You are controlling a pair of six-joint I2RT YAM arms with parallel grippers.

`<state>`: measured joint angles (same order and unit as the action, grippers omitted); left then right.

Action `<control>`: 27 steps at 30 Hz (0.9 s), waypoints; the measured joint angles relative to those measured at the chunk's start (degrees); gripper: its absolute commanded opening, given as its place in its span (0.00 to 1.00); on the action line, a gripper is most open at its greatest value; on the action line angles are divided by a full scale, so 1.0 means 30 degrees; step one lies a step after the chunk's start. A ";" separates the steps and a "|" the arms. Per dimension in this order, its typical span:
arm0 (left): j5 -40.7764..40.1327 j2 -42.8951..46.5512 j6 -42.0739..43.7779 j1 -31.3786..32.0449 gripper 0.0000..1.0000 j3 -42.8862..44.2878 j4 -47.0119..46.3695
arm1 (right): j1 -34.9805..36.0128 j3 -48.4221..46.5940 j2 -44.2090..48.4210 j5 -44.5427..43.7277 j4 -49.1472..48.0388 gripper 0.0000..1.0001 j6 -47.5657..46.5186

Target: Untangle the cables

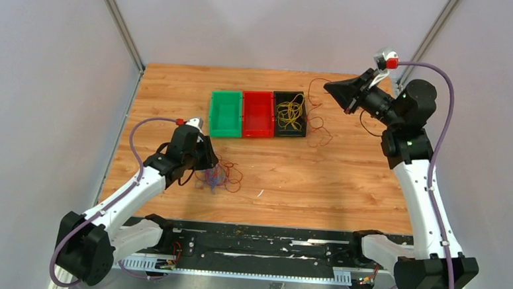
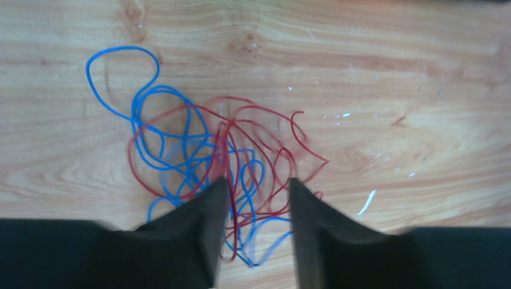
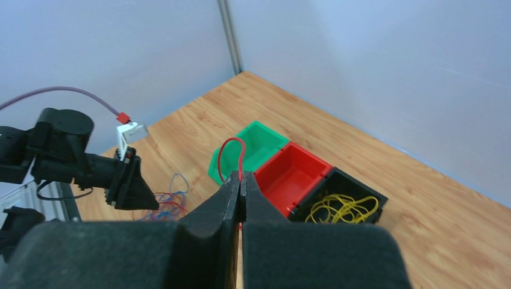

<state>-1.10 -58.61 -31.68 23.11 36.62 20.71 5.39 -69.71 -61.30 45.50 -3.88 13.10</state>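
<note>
Two colours of cables (image 2: 224,129) sit knotted on the table (image 2: 422,90) under the left gripper (image 2: 258,182) (jaws parted), so it should grab just one blue strand (image 2: 120,47) while the right gripper (image 3: 241,182) pinches a red cable (image 3: 232,140) aloft.

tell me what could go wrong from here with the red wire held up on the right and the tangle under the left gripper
1. The right gripper pinches only a loop of thin red wire. It may slip out, or its trailing end may snag the black plastic bin beside it.
2. The left gripper, jaws parted over the blue-and-red wire tangle, could grab both colours and lift the whole knot.
</note>
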 measured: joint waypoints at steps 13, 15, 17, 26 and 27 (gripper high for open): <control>-0.0066 0.2229 0.0437 0.0007 1.00 0.0189 0.0685 | 0.3796 -0.2732 -0.3351 0.0204 0.0350 0.00 -0.1399; -0.0204 0.2601 0.0444 0.0007 1.00 0.0233 0.0816 | 0.4175 -0.3432 -0.4007 0.0197 0.0452 0.00 -0.1668; -0.0452 0.3016 0.0444 0.0007 1.00 0.0277 0.1064 | 0.4510 -0.4226 -0.4743 0.0197 0.0481 0.00 -0.1894; -0.1880 0.3847 0.0444 0.0007 1.00 0.0299 0.2346 | 0.5253 -0.8014 -0.8451 -0.0182 0.0758 0.00 -0.2994; -0.2040 0.3869 0.0437 0.0007 1.00 0.0299 0.2477 | 0.5253 -0.8298 -0.8757 -0.0262 0.0772 0.00 -0.3067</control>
<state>-7.22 -47.00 -30.37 23.14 37.52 28.14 21.15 -94.61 -87.57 44.71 -1.56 3.90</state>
